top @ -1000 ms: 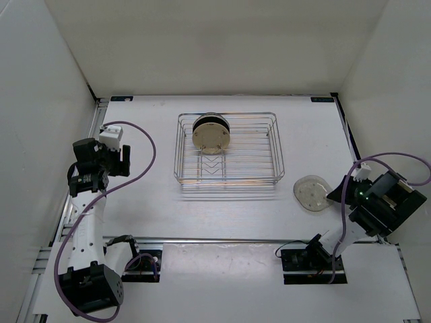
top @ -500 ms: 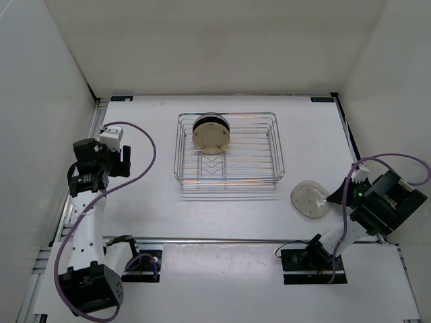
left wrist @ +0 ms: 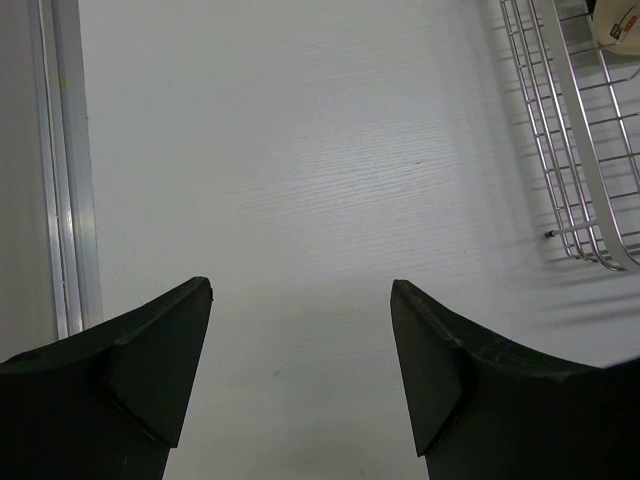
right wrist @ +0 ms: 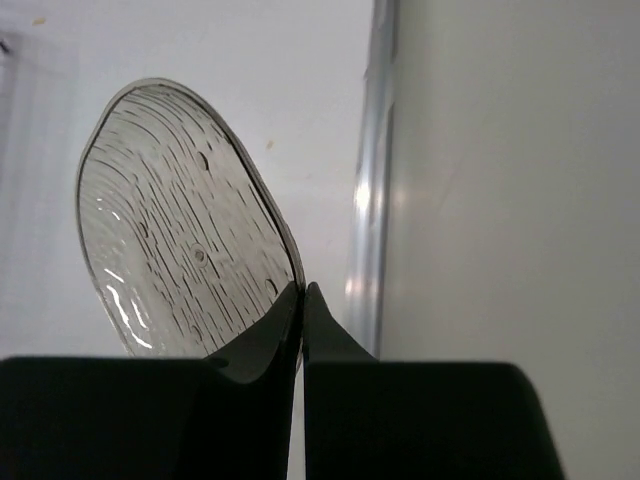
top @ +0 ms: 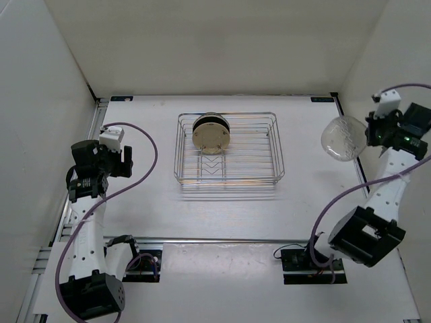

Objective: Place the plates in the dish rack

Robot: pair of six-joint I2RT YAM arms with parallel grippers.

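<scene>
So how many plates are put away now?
Two stand in the dish rack: the black plate and the tan plate. The right gripper holds a grey plate in the air; it should go in next. The left gripper is open and empty. No other plate shows.

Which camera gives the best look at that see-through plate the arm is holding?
The right wrist view: the plate looks large there, ripples and specks clear, its rim pinched by the right gripper. The top view shows it small, raised right of the rack. The left wrist view misses it.
</scene>
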